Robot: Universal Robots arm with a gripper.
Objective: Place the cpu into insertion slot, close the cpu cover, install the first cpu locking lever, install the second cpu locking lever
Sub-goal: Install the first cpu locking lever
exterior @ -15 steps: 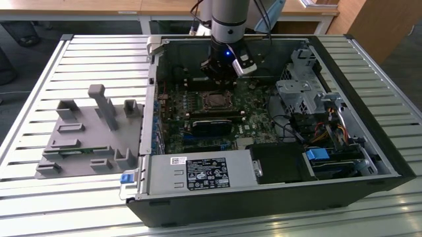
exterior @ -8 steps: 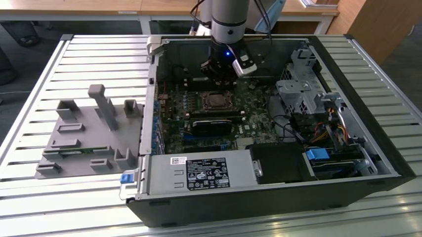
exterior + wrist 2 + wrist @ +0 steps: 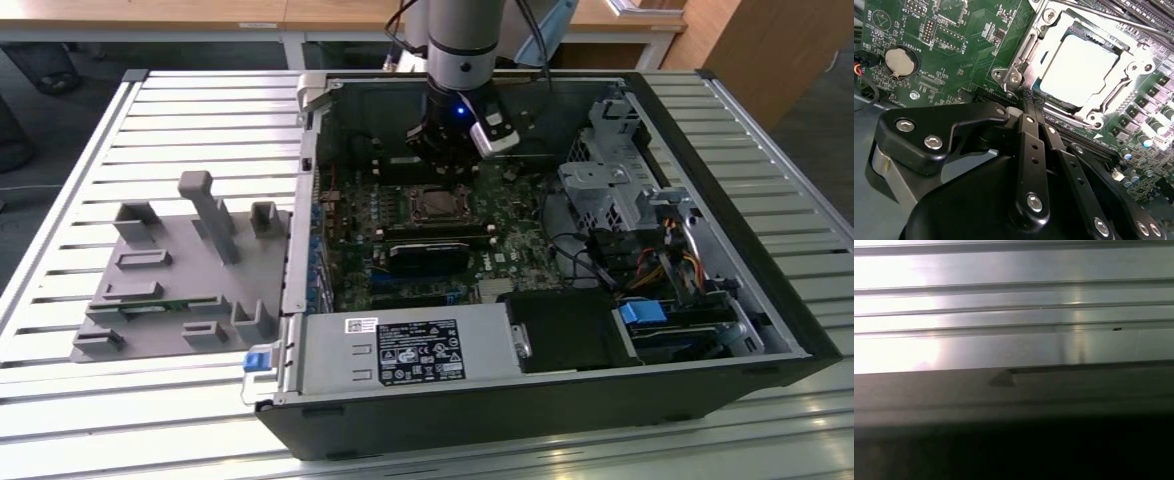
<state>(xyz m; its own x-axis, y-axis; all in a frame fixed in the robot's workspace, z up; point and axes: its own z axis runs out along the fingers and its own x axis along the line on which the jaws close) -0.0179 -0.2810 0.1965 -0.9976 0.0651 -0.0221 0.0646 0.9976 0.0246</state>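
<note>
An open black desktop case (image 3: pixel 561 400) lies on a table of long ribbed aluminium slats (image 3: pixel 80 110), with a grey moulded plastic fixture (image 3: pixel 187 270) of blocks and posts on the exterior view's left of it. Inside the case the green motherboard (image 3: pixel 400 250) is densely printed and studded with small components; in the second wrist view a round silvery coin battery (image 3: pixel 899 61) sits on it, well apart from the socket. The cpu (image 3: pixel 1078 70) is a flat, smooth square with a pale, matte metal top, and it lies seated in the insertion slot (image 3: pixel 1034 87). The cpu cover (image 3: pixel 1114 97), a thin bright steel frame with a cut-out centre, lies flat down around the chip, its edges catching glare and its corners held by round screw heads. The gripper (image 3: pixel 1030 102) has matte black bolted linkages, and its two slim fingers are pressed together with the tips just beside the near corner of the cover; whether they touch it cannot be told. In the exterior view the gripper (image 3: pixel 447 165) hangs just beyond the far side of the socket.
</note>
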